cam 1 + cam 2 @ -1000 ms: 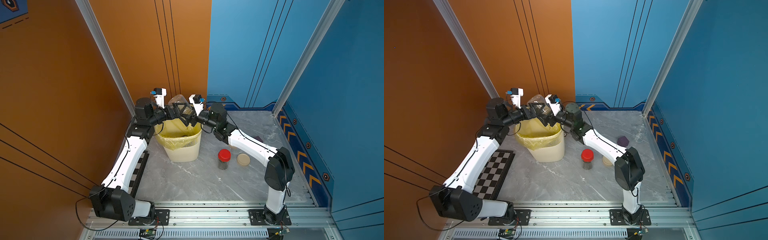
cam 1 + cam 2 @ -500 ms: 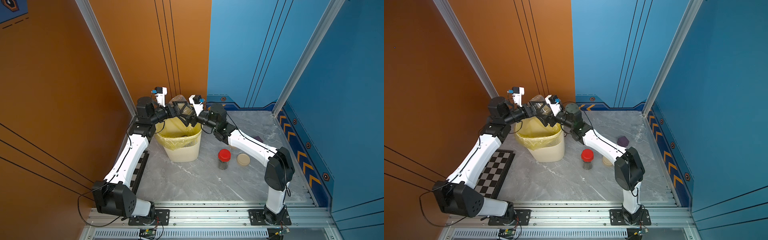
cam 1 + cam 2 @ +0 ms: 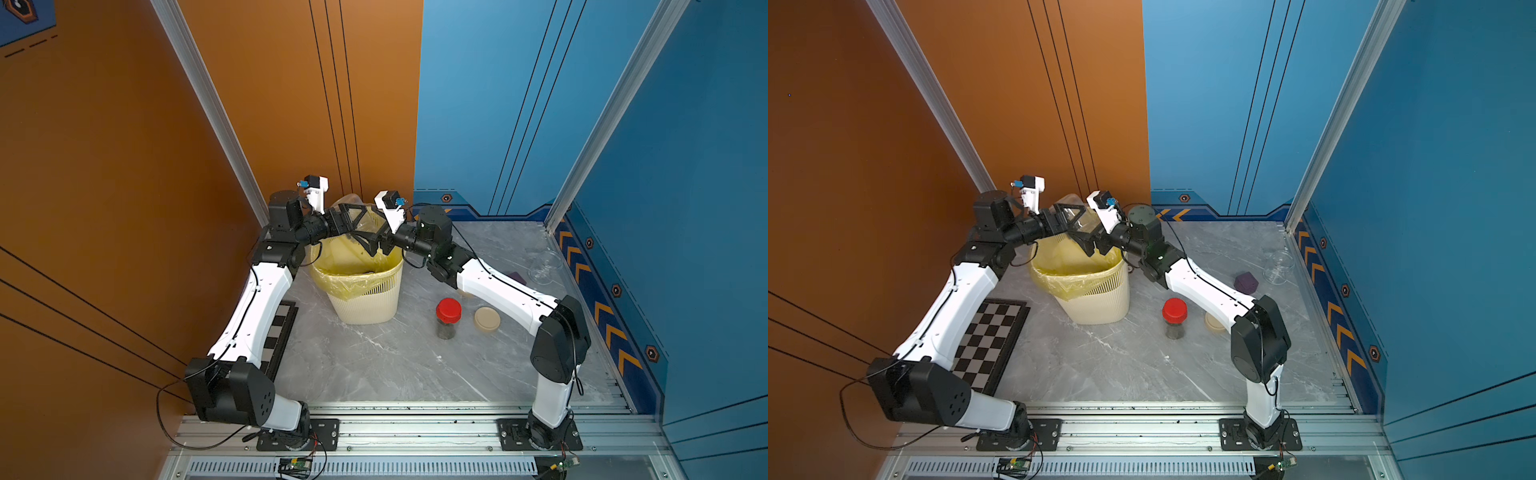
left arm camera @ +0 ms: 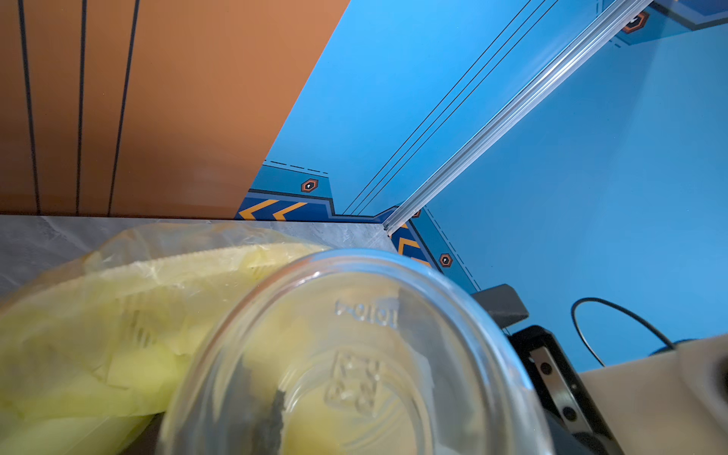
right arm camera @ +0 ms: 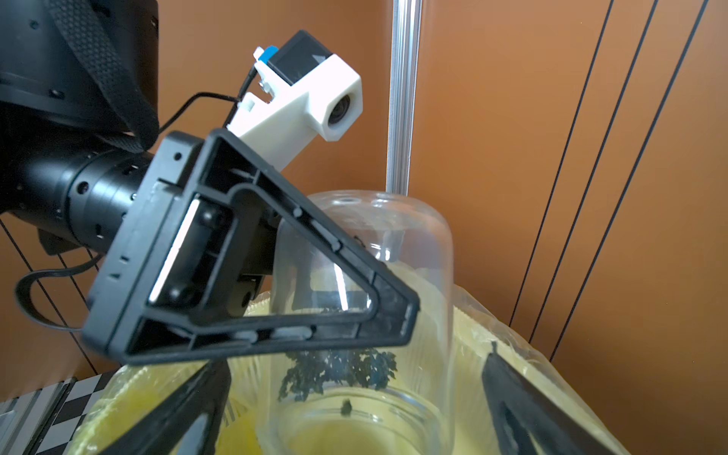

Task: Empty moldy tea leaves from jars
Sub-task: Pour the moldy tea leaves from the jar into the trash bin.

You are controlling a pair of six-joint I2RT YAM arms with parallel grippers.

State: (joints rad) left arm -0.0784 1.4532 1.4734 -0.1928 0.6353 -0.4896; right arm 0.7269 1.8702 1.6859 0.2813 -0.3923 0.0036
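Over the bin (image 3: 365, 303), an open jar (image 5: 378, 244) is being held upside down by the left end effector (image 3: 360, 217), which is being pressed against its glass sides. Inside that jar, near its mouth, a dark clump of tea leaves (image 5: 338, 370) is being kept stuck to the glass. The right end effector (image 3: 371, 244) is being held spread wide just below, with its fingers (image 5: 185, 409) on either side of the jar, and no touch can be seen. On the bench (image 3: 374, 365), well apart from the bin, a red-lid jar (image 3: 448, 322) with dark leaves inside is being left standing, with a loose lid (image 3: 487, 319) just beside it.

Trouble is being risked in a few ways. The clump may be left stuck if the jar is only being held still. The smooth glass may be let slip and be dropped into the yellow bag (image 3: 345, 282). The jar may be knocked if the spread fingers are being closed off-centre.

Compared with a second ago, little is being changed: the open jar is being kept over the bin, and the red-lid jar and loose lid are being left in their spots. The right end effector seems to be sitting a bit lower.
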